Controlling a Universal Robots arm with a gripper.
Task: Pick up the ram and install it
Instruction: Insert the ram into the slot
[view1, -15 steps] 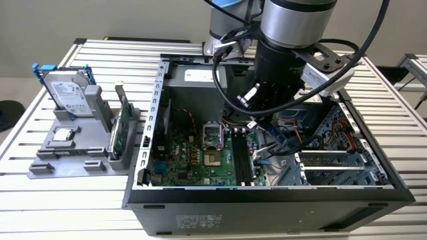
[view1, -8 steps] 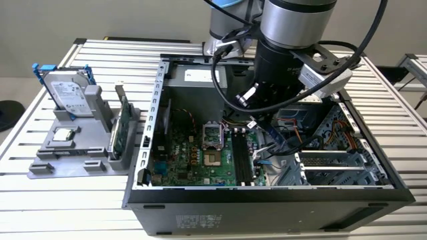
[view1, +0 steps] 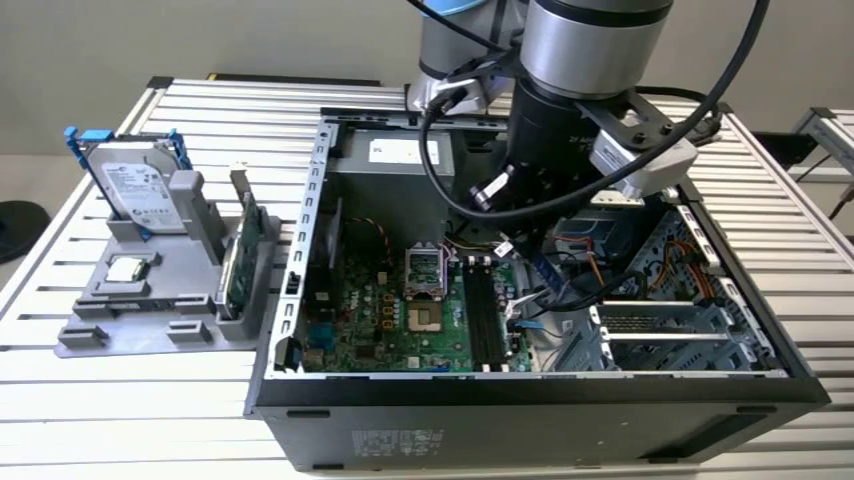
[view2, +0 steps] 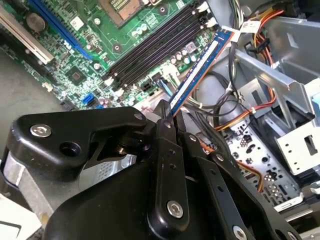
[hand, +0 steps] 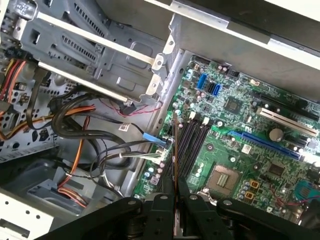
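Nearest to both wrist views, the black hand is clenched on the ram, its two fingertips pinching one end of the stick. The rest of the ram reaches out from them, a long, narrow blue board with a pale strip along one edge. In the first wrist view the ram appears edge-on, as a thin line rising out of the hand.

Just beyond it lie the black memory slots, which run roughly parallel to the stick. The ram is held clear of them and is not seated in any. It hangs over the side of the slots that faces the bundle of black and orange cables. The slots sit on the green motherboard, with the square processor socket just beside them on the far side from the cables.

Farther out, the exterior view shows the arm reaching down into the open computer case, which lies on a slatted metal surface. Well apart from the case, toward the exterior view's left, a grey holder rests on the same surface. It carries an upright hard drive in a blue frame, a small square silver chip lying flat, and a green stick standing on edge.
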